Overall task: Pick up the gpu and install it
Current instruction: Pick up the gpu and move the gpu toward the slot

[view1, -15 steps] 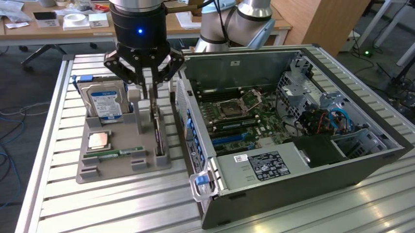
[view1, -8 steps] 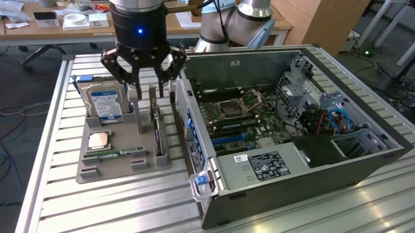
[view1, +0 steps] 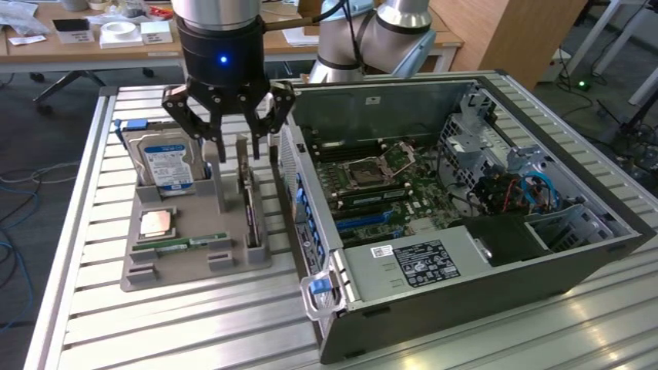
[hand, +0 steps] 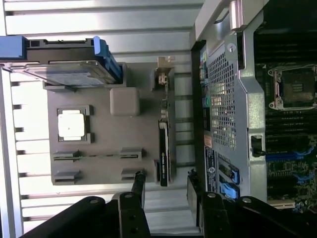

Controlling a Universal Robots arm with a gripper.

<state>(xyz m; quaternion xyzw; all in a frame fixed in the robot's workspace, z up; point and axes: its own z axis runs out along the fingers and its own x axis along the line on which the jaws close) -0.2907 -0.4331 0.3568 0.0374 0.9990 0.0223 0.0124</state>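
Robot claw (view1: 234,148) hangs open and empty above the gpu (view1: 250,208). The card stands on edge in a grey holder (view1: 185,270) on the slatted surface (view1: 154,324), beside an open computer case (view1: 452,293). The card is probably light, stiff and fragile, best pinched across its flat faces near the top edge.

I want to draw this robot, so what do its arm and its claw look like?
The arm is a shiny silver tube with pale grey rounded joints, and a black cable runs along it. The gripper is black, with a round body, a small blue light and jointed fingers fastened with little bolts.
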